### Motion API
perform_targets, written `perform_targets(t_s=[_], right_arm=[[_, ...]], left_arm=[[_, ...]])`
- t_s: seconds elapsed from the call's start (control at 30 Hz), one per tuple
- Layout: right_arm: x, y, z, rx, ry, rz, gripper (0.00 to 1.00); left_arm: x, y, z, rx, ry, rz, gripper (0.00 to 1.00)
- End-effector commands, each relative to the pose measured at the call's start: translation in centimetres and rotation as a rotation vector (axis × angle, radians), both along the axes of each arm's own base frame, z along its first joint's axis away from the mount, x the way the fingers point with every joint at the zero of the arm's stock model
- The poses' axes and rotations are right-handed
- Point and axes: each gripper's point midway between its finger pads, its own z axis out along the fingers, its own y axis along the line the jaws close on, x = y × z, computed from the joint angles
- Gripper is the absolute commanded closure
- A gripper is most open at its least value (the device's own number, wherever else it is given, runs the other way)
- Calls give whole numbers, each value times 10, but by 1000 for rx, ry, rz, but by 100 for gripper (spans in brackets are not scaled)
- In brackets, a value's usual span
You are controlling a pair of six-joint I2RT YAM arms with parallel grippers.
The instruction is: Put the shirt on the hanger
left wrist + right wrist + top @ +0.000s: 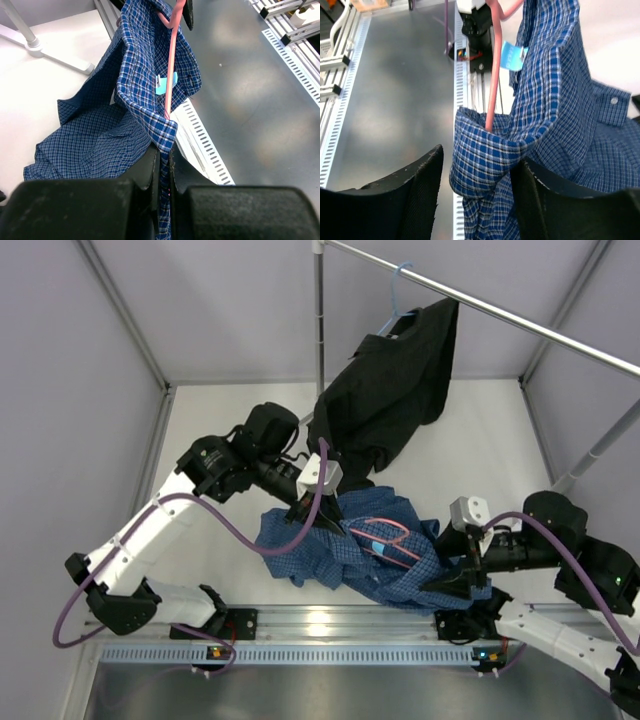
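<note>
Nearest the arm bases, the right fingers (420, 182) stand apart around a bunched fold of the shirt (340, 555), one of them clear of the cloth. The shirt is heaped on the white surface (480, 460) and buries only part of the pink hanger (385, 537); the rest shows. Farther in, the left fingers (145, 170) are clenched on a shirt edge. Behind, a black shirt (390, 390) hides all but the top of a blue hanger (398, 285).
</note>
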Motion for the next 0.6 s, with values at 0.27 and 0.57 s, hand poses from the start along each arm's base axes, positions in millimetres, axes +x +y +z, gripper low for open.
perform_targets(t_s=[0.27,0.57], right_arm=[[9,7,34,173,-148,-23,57],[19,-1,32,188,-186,-107,69]], left_arm=[[21,-18,23,-40,20,104,100],[37,-28,31,-85,36,198,100]])
